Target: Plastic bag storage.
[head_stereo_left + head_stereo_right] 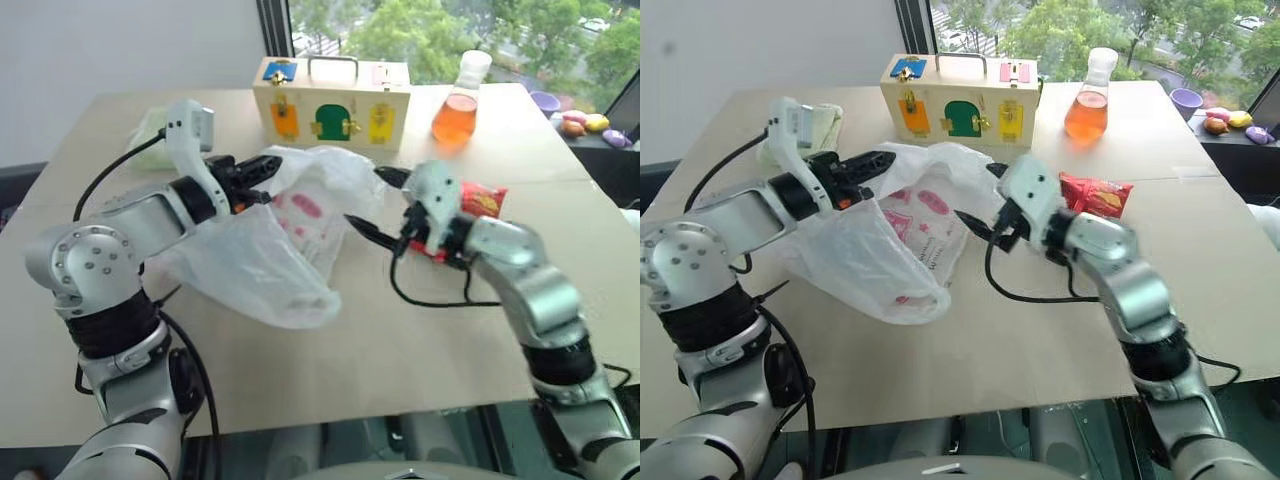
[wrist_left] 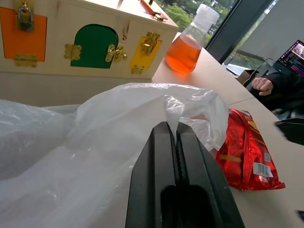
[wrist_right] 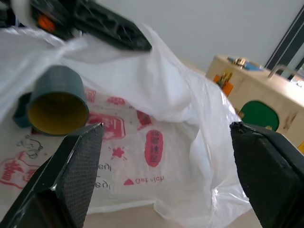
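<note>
The plastic bag (image 1: pixel 270 250) lies in the middle of the table (image 1: pixel 350 360), and the left gripper (image 1: pixel 268 172) lifts its upper edge. Its two black fingers are pressed together on a fold of the film. The right gripper (image 1: pixel 375 200) stands just beside the bag with its fingers wide apart and nothing between them. A dark mug (image 3: pixel 54 99) with a yellow inside lies on its side inside the bag; its handle is partly hidden. The pink-red marks on the bag are only partly readable for me. Behind are one wooden latch box (image 1: pixel 330 100), one flask (image 1: pixel 458 100) of orange liquid and one red snack packet (image 1: pixel 1097 193), half covered by the right arm. At the far edge a pale green cloth (image 1: pixel 820 125) shows only partly.
</note>
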Available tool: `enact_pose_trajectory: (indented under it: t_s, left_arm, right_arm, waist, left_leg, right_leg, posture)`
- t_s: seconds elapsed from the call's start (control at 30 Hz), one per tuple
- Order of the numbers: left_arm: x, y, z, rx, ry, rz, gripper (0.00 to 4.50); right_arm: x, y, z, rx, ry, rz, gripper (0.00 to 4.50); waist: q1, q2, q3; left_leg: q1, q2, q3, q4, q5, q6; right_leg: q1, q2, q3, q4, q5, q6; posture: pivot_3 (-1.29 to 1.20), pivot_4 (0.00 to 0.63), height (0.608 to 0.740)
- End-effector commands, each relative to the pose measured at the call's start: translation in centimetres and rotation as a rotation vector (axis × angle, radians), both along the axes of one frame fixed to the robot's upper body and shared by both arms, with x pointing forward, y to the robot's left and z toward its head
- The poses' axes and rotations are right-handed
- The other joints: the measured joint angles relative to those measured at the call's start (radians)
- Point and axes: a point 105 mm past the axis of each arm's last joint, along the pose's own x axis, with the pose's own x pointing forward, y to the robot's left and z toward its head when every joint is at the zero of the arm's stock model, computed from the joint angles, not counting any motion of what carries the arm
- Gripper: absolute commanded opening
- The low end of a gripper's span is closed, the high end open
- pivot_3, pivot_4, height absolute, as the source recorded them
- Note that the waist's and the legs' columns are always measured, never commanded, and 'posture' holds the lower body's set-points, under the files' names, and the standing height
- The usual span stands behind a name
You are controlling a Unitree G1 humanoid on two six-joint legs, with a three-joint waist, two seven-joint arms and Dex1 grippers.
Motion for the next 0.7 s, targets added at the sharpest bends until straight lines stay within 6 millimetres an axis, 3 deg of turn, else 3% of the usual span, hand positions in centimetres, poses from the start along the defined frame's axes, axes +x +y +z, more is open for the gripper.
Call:
enact_pose_trajectory:
  t_s: [0.03, 0.13, 0.27, 0.43, 0.57, 0.7]
  left_arm:
    - [0.0, -0.3, 0.6, 0.029, -0.060, -0.006, 0.00]
    - [0.2, -0.6, 0.4, 0.039, -0.060, -0.027, 0.00]
    - [0.3, -0.9, 0.3, 0.046, -0.068, -0.046, 0.00]
    - [0.4, -1.4, 0.5, 0.028, -0.071, -0.068, 0.00]
    - [0.4, -1.6, 0.6, 0.033, -0.077, -0.079, 0.00]
    - [0.4, -1.6, 0.5, 0.024, -0.074, -0.070, 0.00]
  right_arm:
    - [0.4, -3.6, -0.1, -0.137, -0.127, -0.227, 4.31]
    - [1.2, -9.2, -4.0, -0.480, -0.246, -0.501, 4.31]
    - [0.6, -12.2, -8.0, -0.679, -0.253, -0.561, 4.31]
    - [1.2, -12.4, -9.9, -0.726, -0.280, -0.565, 4.31]
    - [3.2, -12.9, -10.3, -0.790, -0.342, -0.626, 4.31]
    - [5.1, -13.7, -12.4, -0.878, -0.354, -0.699, 4.31]
  waist:
    - [0.003, 0.000, 0.000]
    - [0.020, -0.001, 0.000]
    - [0.022, -0.002, 0.000]
    - [0.004, -0.002, 0.000]
    - [0.002, -0.003, 0.001]
    - [0.004, -0.003, 0.001]
  left_leg:
    - [0.000, 0.000, 0.000, 0.000, 0.000, 0.000]
    - [0.000, -0.001, 0.000, 0.002, 0.001, 0.000]
    - [-0.001, -0.002, 0.004, 0.002, 0.001, 0.000]
    - [0.000, -0.001, 0.005, 0.002, 0.001, 0.000]
    - [0.001, -0.001, 0.004, 0.003, 0.001, 0.000]
    - [0.001, -0.001, 0.004, 0.003, 0.001, 0.000]
  right_leg:
    - [0.000, 0.000, 0.000, 0.000, 0.000, 0.000]
    - [0.002, -0.001, 0.000, -0.001, -0.002, 0.004]
    - [0.001, -0.001, 0.005, -0.002, -0.002, 0.004]
    - [0.001, 0.000, 0.006, -0.002, -0.002, 0.005]
    - [0.002, 0.001, 0.006, -0.001, -0.002, 0.006]
    - [0.002, 0.001, 0.006, -0.001, -0.002, 0.005]
  posture:
    - [0.00, 0.150, 0.740]
    - [0.00, 0.150, 0.740]
    - [0.00, 0.150, 0.740]
    - [0.00, 0.150, 0.740]
    - [0.00, 0.150, 0.740]
    - [0.00, 0.150, 0.740]
